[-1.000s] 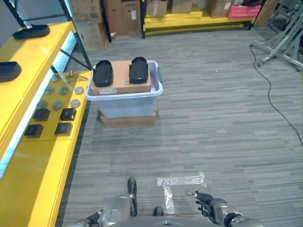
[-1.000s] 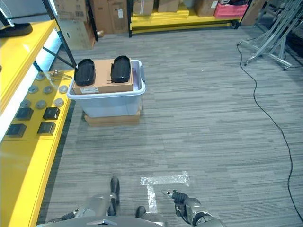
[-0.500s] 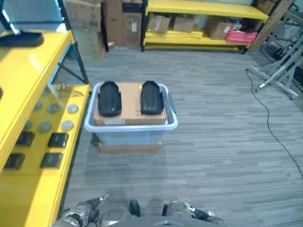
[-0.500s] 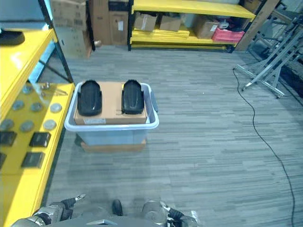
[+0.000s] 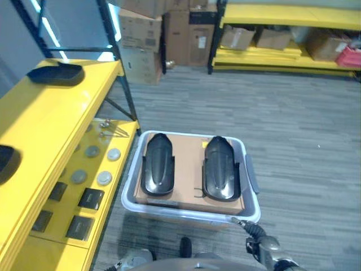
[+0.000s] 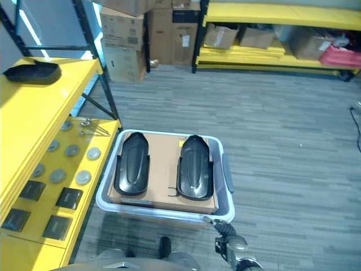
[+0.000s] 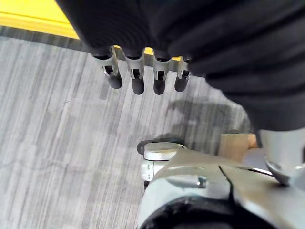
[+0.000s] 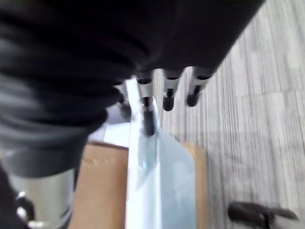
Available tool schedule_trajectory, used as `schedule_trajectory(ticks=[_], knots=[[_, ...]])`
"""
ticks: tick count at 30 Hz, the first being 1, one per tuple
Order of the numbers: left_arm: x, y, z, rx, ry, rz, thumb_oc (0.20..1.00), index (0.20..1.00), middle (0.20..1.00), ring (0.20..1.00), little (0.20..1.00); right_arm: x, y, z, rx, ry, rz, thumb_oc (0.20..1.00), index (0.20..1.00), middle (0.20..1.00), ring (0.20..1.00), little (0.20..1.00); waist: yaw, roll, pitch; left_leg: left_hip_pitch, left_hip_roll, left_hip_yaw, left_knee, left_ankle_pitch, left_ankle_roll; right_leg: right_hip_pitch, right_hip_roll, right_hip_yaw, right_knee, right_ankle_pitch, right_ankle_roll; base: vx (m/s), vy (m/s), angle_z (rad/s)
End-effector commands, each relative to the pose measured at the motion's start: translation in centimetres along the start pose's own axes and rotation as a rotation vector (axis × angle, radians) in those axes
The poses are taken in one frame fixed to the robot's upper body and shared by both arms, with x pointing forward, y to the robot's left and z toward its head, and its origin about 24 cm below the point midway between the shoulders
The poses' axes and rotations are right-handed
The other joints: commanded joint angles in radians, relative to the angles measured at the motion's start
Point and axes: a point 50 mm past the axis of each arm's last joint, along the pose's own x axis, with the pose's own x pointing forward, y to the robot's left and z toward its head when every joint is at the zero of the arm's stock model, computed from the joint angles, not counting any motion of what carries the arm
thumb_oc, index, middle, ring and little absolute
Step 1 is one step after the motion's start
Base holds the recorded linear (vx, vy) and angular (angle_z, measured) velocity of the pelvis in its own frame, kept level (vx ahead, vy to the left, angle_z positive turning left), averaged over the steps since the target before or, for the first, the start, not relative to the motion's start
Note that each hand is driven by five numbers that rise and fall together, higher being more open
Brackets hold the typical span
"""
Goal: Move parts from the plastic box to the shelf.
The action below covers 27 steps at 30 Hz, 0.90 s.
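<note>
While both hands hang low and hold nothing, the two black parts [image 5: 158, 171] [image 5: 220, 175] lie side by side on a cardboard box [image 5: 189, 169] inside the plastic box [image 5: 252, 210], just beside the yellow shelf [image 5: 51, 130]. The right hand [image 5: 259, 246] hovers at the box's near corner, fingers loosely extended; the left hand [image 7: 143, 78] is relaxed too, over the floor. Each part looks like a stiff, smooth, fairly light shell — probably slippery — so gripping across its long edges seems safest.
</note>
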Motion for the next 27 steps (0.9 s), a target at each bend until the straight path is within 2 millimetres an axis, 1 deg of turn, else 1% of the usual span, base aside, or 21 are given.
schedule_trajectory(ticks=[1,2,3,4,5,8,9,12,13,14,16,17,19,20,21,22,23,24,25,27], knots=[[-0.3,0.4,4.1,-0.017,-0.139,0.009,1.0,1.0,1.0,1.0,1.0,-0.2,-2.8,6.6,0.081,-0.307,-0.134,1.0,1.0,1.0,1.0,1.0,-0.025,-0.039,0.068,-0.033,-0.005,-0.004,0.007,0.067,0.049,0.021,-0.122,0.002,0.068,-0.099,0.157,0.04,0.082,-0.27],[-0.3,0.4,4.0,-0.018,-0.139,0.008,1.0,1.0,1.0,1.0,1.0,-0.3,-2.8,6.7,0.08,-0.316,-0.135,1.0,1.0,1.0,1.0,1.0,-0.026,-0.039,0.069,-0.029,-0.005,-0.002,-0.002,0.065,0.051,0.021,-0.123,0.004,0.073,-0.102,0.158,0.08,0.166,-0.54],[-0.3,0.4,3.8,-0.014,-0.13,0.0,1.0,1.0,1.0,1.0,1.0,-1.0,-3.1,8.3,0.067,-0.382,-0.133,1.0,1.0,1.0,1.0,1.0,-0.048,-0.04,0.065,0.015,-0.002,0.022,-0.083,0.037,0.061,0.01,-0.123,-0.001,0.065,-0.097,0.162,0.05,0.105,-0.55],[-0.3,0.4,3.8,-0.013,-0.13,0.0,1.0,1.0,1.0,1.0,1.0,-1.0,-3.1,8.3,0.066,-0.381,-0.133,1.0,1.0,1.0,1.0,1.0,-0.047,-0.04,0.065,0.017,-0.003,0.023,-0.086,0.038,0.061,0.011,-0.123,0.0,0.065,-0.097,0.163,0.12,0.232,-0.38],[-0.2,0.1,3.4,0.025,-0.129,-0.001,1.0,1.0,1.0,1.0,1.0,-2.1,-3.5,9.6,0.057,-0.448,-0.121,1.0,1.0,1.0,1.0,1.0,-0.076,-0.038,0.058,0.075,-0.005,0.04,-0.193,0.033,0.065,0.001,-0.115,-0.005,0.072,-0.101,0.168,0.09,0.158,0.01],[-0.3,0.3,3.6,0.0,-0.144,0.012,1.0,1.0,1.0,1.0,1.0,-2.7,-3.6,10.0,0.034,-0.475,-0.097,1.0,1.0,1.0,1.0,1.0,-0.09,-0.044,0.05,0.117,-0.017,0.051,-0.246,0.016,0.071,0.0,-0.115,-0.008,0.067,-0.099,0.175,0.08,0.135,-0.01],[-0.4,0.7,4.2,-0.032,-0.163,0.026,1.0,1.0,1.0,1.0,1.0,-3.0,-3.7,10.3,0.014,-0.486,-0.082,1.0,1.0,1.0,1.0,1.0,-0.097,-0.049,0.043,0.141,-0.023,0.064,-0.277,0.003,0.076,-0.001,-0.115,-0.013,0.063,-0.099,0.18,0.04,0.107,-0.04],[-0.5,0.8,4.9,-0.006,-0.179,0.013,1.0,1.0,1.0,1.0,1.0,-2.9,-3.6,10.2,-0.008,-0.475,-0.062,1.0,1.0,1.0,1.0,1.0,-0.093,-0.053,0.041,0.151,-0.029,0.065,-0.288,-0.004,0.081,-0.001,-0.118,-0.018,0.066,-0.101,0.186,0.04,0.104,-0.06],[-0.5,0.7,5.4,0.048,-0.188,0.01,1.0,1.0,1.0,1.0,1.0,-2.7,-3.5,10.2,-0.036,-0.477,-0.059,1.0,1.0,1.0,1.0,1.0,-0.086,-0.055,0.044,0.155,-0.036,0.066,-0.302,-0.007,0.088,-0.003,-0.118,-0.02,0.076,-0.105,0.19,0.04,0.051,0.03],[-0.5,0.6,5.5,0.06,-0.19,0.013,1.0,1.0,1.0,1.0,1.0,-2.7,-3.5,10.3,-0.043,-0.477,-0.059,1.0,1.0,1.0,1.0,1.0,-0.084,-0.056,0.046,0.156,-0.037,0.066,-0.306,-0.008,0.089,-0.004,-0.119,-0.021,0.078,-0.105,0.191,0.04,0.058,0.07],[-0.6,0.7,5.8,0.11,-0.195,0.019,1.0,1.0,1.0,1.0,1.0,-2.4,-3.4,10.7,-0.072,-0.479,-0.056,1.0,1.0,1.0,1.0,1.0,-0.073,-0.06,0.057,0.16,-0.04,0.063,-0.313,-0.008,0.097,-0.024,-0.13,-0.024,0.096,-0.095,0.206,0.0,0.007,0.04],[-0.7,0.9,6.1,0.139,-0.203,0.024,1.0,1.0,1.0,1.0,1.0,-2.2,-3.2,11.0,-0.083,-0.485,-0.06,1.0,1.0,1.0,1.0,1.0,-0.072,-0.058,0.069,0.158,-0.035,0.048,-0.312,-0.008,0.103,-0.051,-0.135,-0.007,0.129,-0.094,0.217,-0.04,-0.043,-0.03],[-0.8,1.4,6.6,0.161,-0.222,0.038,1.0,1.0,1.0,1.0,1.0,-2.0,-3.3,11.5,-0.126,-0.508,-0.095,1.0,1.0,1.0,1.0,1.0,-0.073,-0.049,0.085,0.146,-0.024,0.016,-0.317,-0.005,0.116,-0.082,-0.131,0.039,0.19,-0.116,0.22,-0.06,-0.114,0.06],[-1.0,2.0,7.1,0.092,-0.24,0.053,1.0,1.0,1.0,1.0,1.0,-1.8,-3.5,12.6,-0.128,-0.544,-0.125,1.0,1.0,1.0,1.0,1.0,-0.051,-0.042,0.1,0.122,-0.011,0.018,-0.312,0.004,0.117,-0.105,-0.168,0.026,0.235,-0.112,0.236,-0.12,-0.188,0.4],[-1.1,2.4,7.3,0.067,-0.249,0.054,1.0,1.0,1.0,1.0,1.0,-1.7,-3.4,13.3,-0.124,-0.566,-0.135,1.0,1.0,1.0,1.0,1.0,-0.038,-0.034,0.104,0.109,0.006,0.019,-0.319,0.02,0.114,-0.107,-0.175,0.028,0.253,-0.123,0.238,-0.17,-0.246,0.42],[-1.2,2.8,7.6,0.034,-0.257,0.056,1.0,1.0,1.0,1.0,1.0,-1.6,-3.4,14.0,-0.125,-0.592,-0.159,1.0,1.0,1.0,1.0,1.0,-0.025,-0.034,0.111,0.086,0.009,0.013,-0.308,0.018,0.115,-0.109,-0.183,0.029,0.248,-0.129,0.24,-0.14,-0.227,0.1],[-1.3,3.0,8.1,0.028,-0.262,0.059,1.0,1.0,1.0,1.0,1.0,-1.6,-3.6,14.7,-0.131,-0.61,-0.19,1.0,1.0,1.0,1.0,1.0,-0.016,-0.039,0.121,0.061,0.007,-0.002,-0.288,0.013,0.111,-0.108,-0.189,0.018,0.216,-0.118,0.24,-0.19,-0.329,-0.09],[-1.5,3.1,8.5,0.03,-0.264,0.057,1.0,1.0,1.0,1.0,1.0,-1.5,-4.0,16.4,-0.103,-0.641,-0.232,1.0,1.0,1.0,1.0,1.0,0.011,-0.042,0.143,0.028,0.017,0.003,-0.281,0.022,0.088,-0.09,-0.194,-0.014,0.146,-0.103,0.236,-0.25,-0.33,0.06],[-1.4,2.7,8.8,0.045,-0.262,0.052,1.0,1.0,1.0,1.0,1.0,-1.4,-4.2,18.3,-0.103,-0.662,-0.275,1.0,1.0,1.0,1.0,1.0,0.029,-0.042,0.161,0.0,0.022,0.001,-0.296,0.043,0.065,-0.084,-0.189,-0.028,0.081,-0.09,0.234,-0.29,-0.297,0.45],[-1.3,1.9,9.1,0.1,-0.256,0.049,1.0,1.0,1.0,1.0,1.0,-1.2,-4.4,21.1,-0.092,-0.674,-0.334,1.0,1.0,1.0,1.0,1.0,0.047,-0.037,0.185,-0.034,0.032,-0.003,-0.332,0.077,0.04,-0.077,-0.177,-0.045,0.025,-0.085,0.224,-0.21,-0.174,0.37]])
